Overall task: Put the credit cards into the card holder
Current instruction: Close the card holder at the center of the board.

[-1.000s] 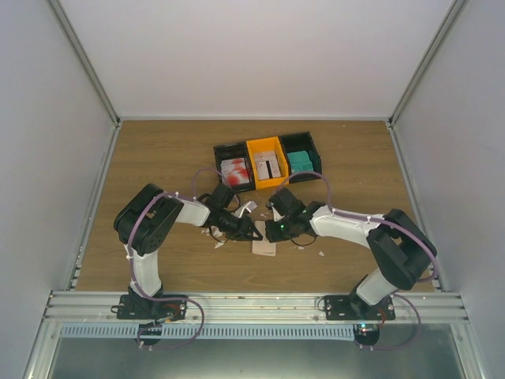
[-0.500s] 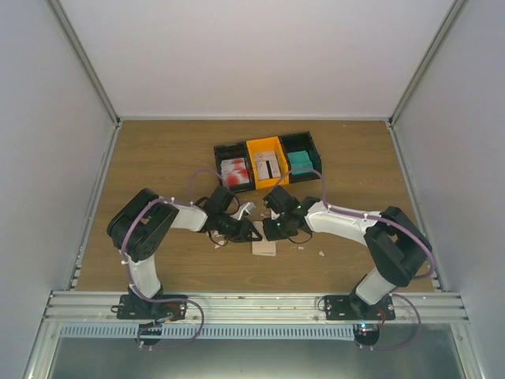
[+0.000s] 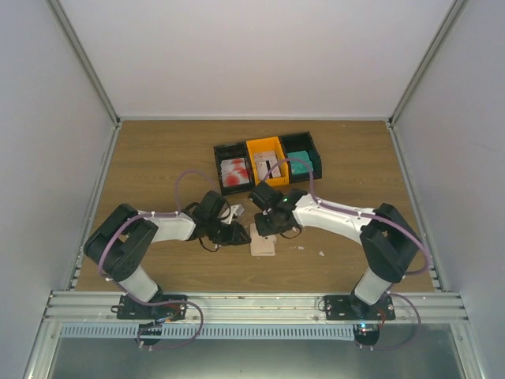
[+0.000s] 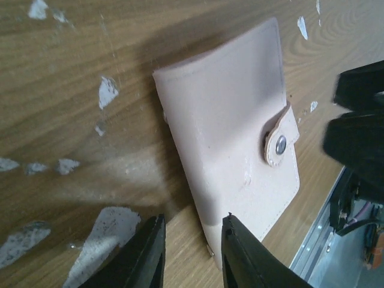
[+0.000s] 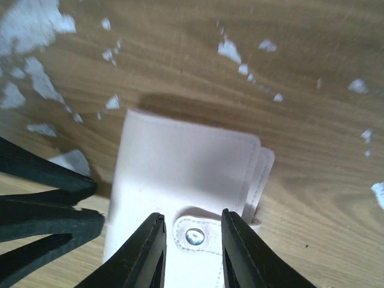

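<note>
**CARD HOLDER, CLOSED, FLAT ON WORKTOP BETWEEN TWO HANDS**

Card holder (image 3: 263, 239): small flat folded rectangle, beige-tan, smooth matte skin, stitched near the edge, corners rounded. Short tab (image 4: 285, 129) fastened with a round metal snap (image 4: 279, 144). Lying closed on the wood-grain worktop (image 3: 158, 158), near the middle, well apart from the bins.

Credit cards (image 3: 267, 164): thin rectangles, held in a row of three joined plastic bins (image 3: 314, 147) on the far side. Red-and-white in the left black bin, pale with dark print in the orange middle one, teal in the right black one. Visible from the top camera only.

Left hand (image 3: 237, 234): black, hard, tapered fingers. Released, jaws a little parted, nothing pinched. Poised at one corner of the card holder, one finger over bare wood.

Right hand (image 3: 267, 225): same build. Released, jaws a little parted above the tab edge, snap showing in the gap.

All views: white irregular flaky scraps (image 5: 36, 24) strewn over the wood. Right wrist view only: layered leaves at the holder's open edge. Top view only: arms meeting over the holder from either side.
</note>
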